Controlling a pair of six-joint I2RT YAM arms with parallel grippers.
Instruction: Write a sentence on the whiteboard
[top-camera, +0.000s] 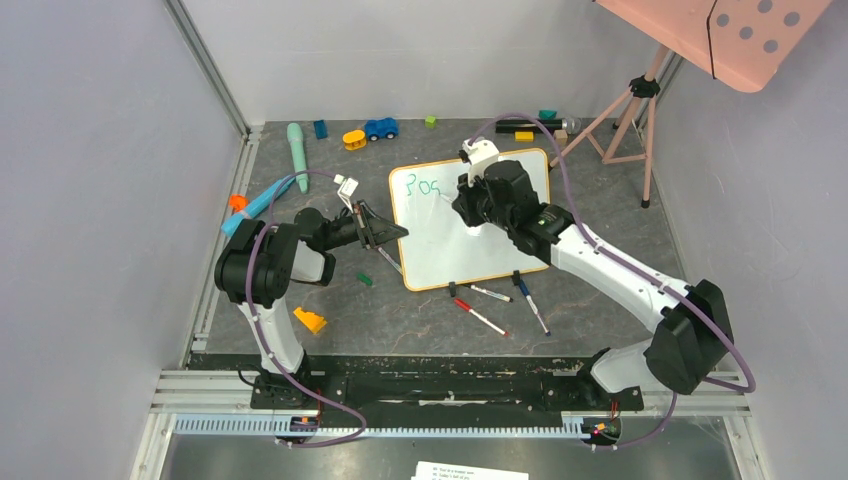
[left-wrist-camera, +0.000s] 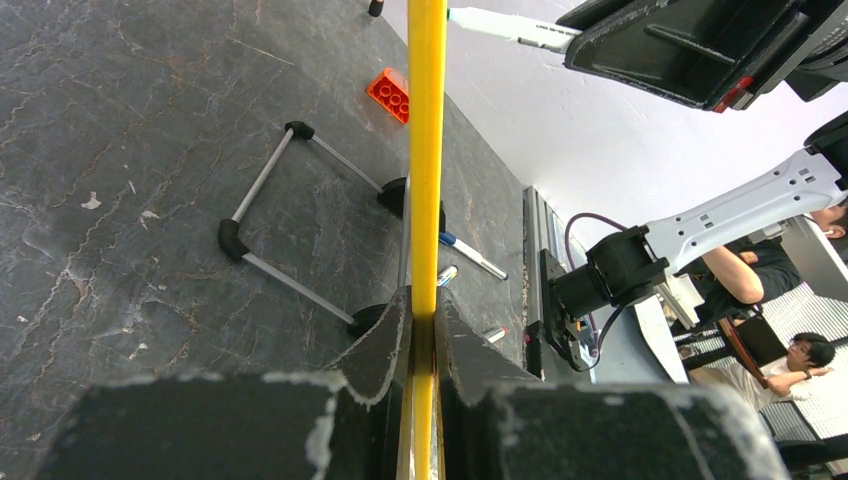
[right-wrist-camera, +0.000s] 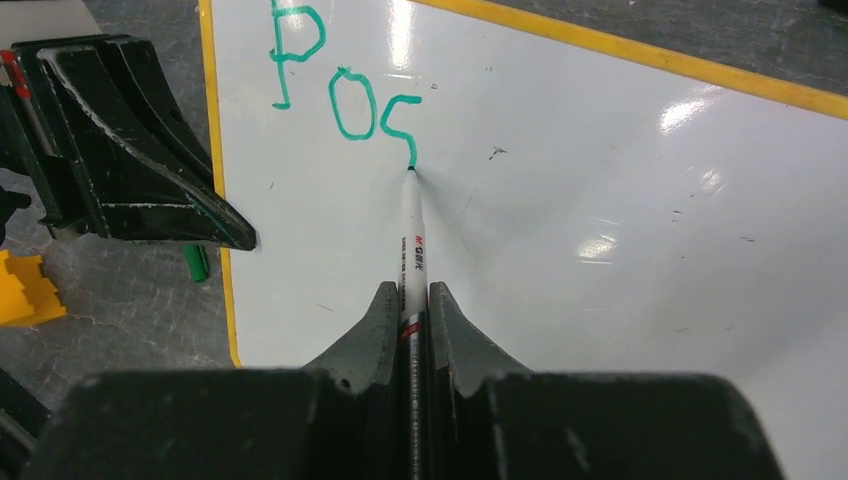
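The whiteboard (top-camera: 480, 260) sits on a stand on the table, white with a yellow frame (left-wrist-camera: 426, 150). Teal letters "Pos" (top-camera: 422, 186) stand at its top left and also show in the right wrist view (right-wrist-camera: 345, 90). My left gripper (top-camera: 385, 235) is shut on the board's left edge, with the frame between its jaws (left-wrist-camera: 424, 300). My right gripper (top-camera: 462, 203) is shut on a white marker (right-wrist-camera: 410, 240). The marker's tip touches the board at the bottom of the "s". The rest of the sentence does not show.
Three loose markers (top-camera: 490, 318) lie just in front of the board. An orange brick (top-camera: 310, 320) and a green cap (top-camera: 364, 279) lie at the left. Toys, including a blue car (top-camera: 380, 128), line the back. A tripod (top-camera: 620, 120) stands at the back right.
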